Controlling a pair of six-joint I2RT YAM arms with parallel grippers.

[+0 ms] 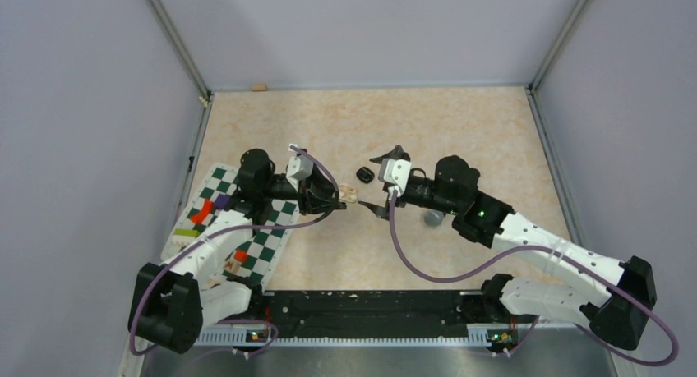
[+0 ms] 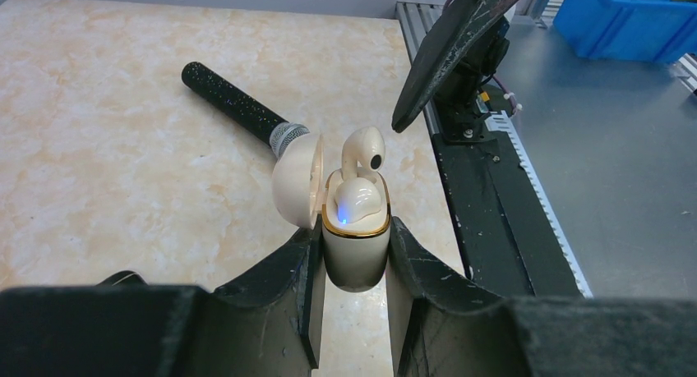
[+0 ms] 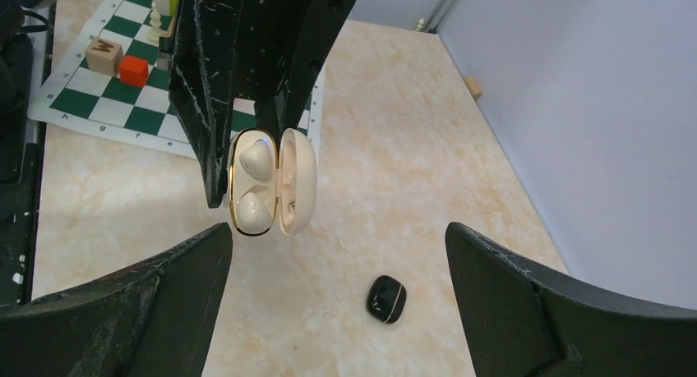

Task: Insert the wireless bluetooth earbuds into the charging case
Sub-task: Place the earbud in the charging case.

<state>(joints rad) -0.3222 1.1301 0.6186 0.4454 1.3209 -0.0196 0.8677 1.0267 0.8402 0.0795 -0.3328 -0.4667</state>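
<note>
The white earbuds sit in the charging case [image 2: 355, 254], which is held above the bench [image 2: 99, 147] with its lid [image 2: 297, 180] swung open to one side. The seated earbud [image 2: 359, 200] lies low in its well beside a blue light. The raised earbud [image 2: 364, 147] stands with its head above the gold rim and is probably not fully home.

The left end effector [image 2: 353, 233] pinches the case body between both fingers. The right end effector [image 3: 337, 237] is spread wide, holds nothing, and faces the open case.

Procedure:
1. Press the raised earbud lightly and straight down its stem line with one fingertip until it is level with its partner.
2. Hold the left pinch firm.
3. Avoid striking the lid.

The small black case [image 3: 385, 299] and the microphone [image 2: 238, 102] lie on the bench, well apart from the work.
</note>
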